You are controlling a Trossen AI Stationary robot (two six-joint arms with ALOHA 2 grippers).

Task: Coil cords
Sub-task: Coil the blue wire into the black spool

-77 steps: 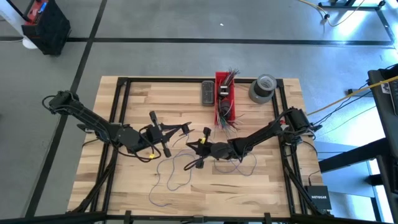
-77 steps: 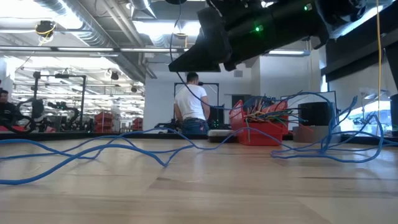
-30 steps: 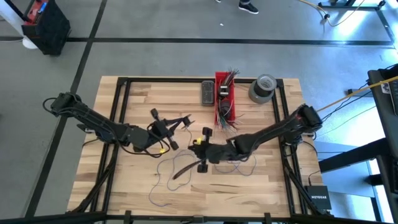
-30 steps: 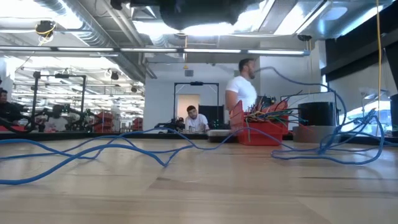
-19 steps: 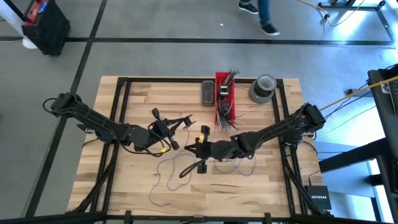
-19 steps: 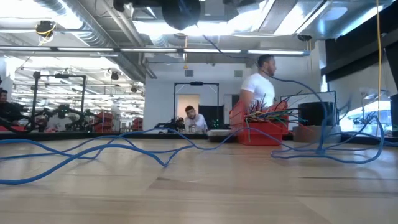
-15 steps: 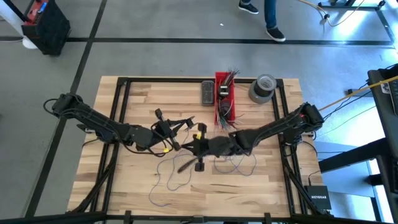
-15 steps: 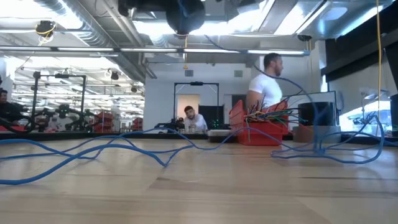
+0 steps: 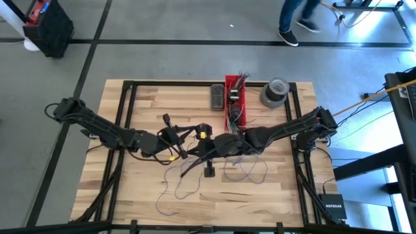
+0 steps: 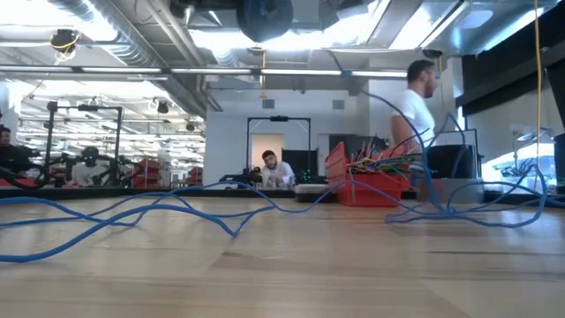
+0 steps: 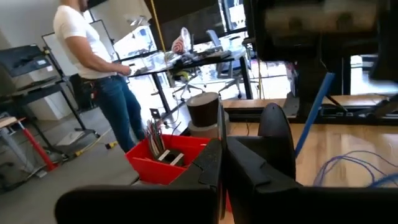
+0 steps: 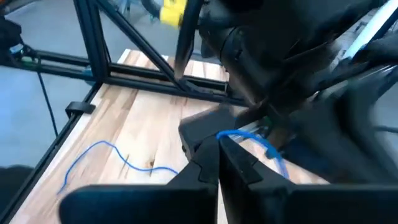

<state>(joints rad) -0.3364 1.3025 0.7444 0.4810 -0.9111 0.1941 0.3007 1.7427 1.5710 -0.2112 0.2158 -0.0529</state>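
Near the middle of the high view, over the pale wooden slatted counter (image 9: 143, 104): left end effector (image 9: 187, 151) and right end effector (image 9: 195, 156) almost meeting tip to tip, each with fingers pressed together. Pinched at the right one's tips in its wrist view, a thin blue cord (image 12: 245, 135); unclear what, if anything, sits in the left one. Spread in loose loops below centre of the high view, the thin blue-purple cords (image 9: 175, 188), with a red plastic bin of multicoloured wire ends (image 9: 235, 97) and a grey tape roll (image 9: 274, 91) toward the upper right
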